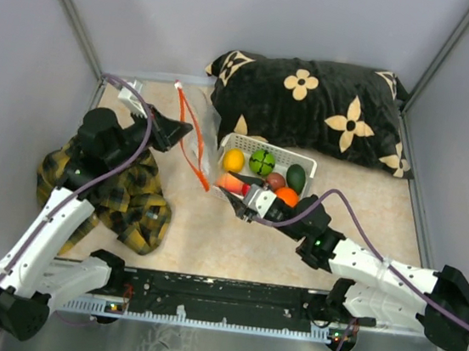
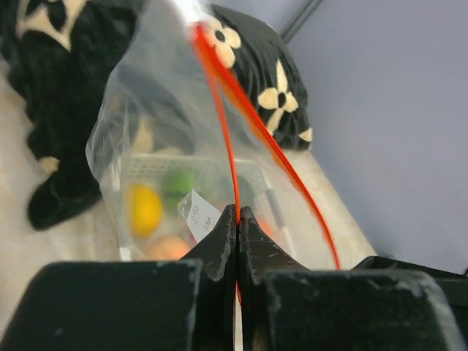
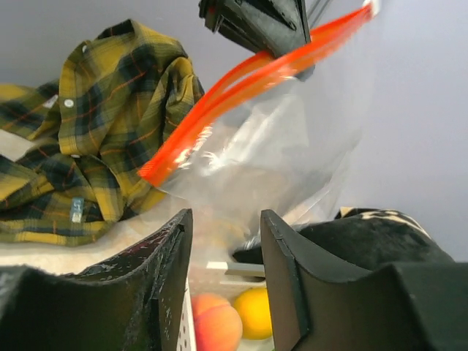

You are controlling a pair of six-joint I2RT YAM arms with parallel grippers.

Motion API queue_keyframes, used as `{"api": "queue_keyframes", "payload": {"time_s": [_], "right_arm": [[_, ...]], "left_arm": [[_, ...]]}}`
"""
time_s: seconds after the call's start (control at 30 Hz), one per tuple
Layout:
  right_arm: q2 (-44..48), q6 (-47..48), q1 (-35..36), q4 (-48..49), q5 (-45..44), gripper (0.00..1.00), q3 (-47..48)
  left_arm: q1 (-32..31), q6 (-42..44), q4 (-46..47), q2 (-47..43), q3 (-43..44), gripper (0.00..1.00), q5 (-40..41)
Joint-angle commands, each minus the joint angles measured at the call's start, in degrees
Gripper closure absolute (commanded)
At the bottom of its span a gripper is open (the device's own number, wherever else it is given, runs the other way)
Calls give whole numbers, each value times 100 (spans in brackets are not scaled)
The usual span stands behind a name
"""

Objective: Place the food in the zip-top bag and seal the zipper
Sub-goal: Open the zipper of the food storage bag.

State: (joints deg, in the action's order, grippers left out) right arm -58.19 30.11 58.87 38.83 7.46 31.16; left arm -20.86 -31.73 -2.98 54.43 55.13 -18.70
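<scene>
Worktop (image 1: 235, 244) notes: a black flowered pillow (image 1: 311, 108) lies behind the white basket (image 1: 282, 153), and a plaid shirt (image 1: 117, 191) lies well to its left. The zip-top bag (image 2: 161, 131) hangs just left of the basket, mouth agape, its zipper (image 3: 183, 133) running far-to-near, with the left end effector (image 2: 238, 213) pinching one lip. We judge the right end effector (image 3: 225, 223), spread and empty at the basket's near-left corner, nearer the food (image 1: 262, 162) inside the basket, whose open top lies below.
</scene>
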Motion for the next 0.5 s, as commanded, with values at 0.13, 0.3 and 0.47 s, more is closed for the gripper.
{"api": "queue_keyframes", "payload": {"time_s": [0.13, 0.3, 0.47], "right_arm": [[53, -1638, 54, -233, 100, 47, 808], [-232, -2727, 55, -325, 34, 38, 1123], [-827, -3876, 54, -723, -364, 34, 1680]], "left_arm": [[-25, 1988, -2638, 209, 1212, 100, 761], [-32, 2328, -3450, 318, 1474, 100, 1266], [-96, 2342, -3592, 334, 1312, 100, 1277]]}}
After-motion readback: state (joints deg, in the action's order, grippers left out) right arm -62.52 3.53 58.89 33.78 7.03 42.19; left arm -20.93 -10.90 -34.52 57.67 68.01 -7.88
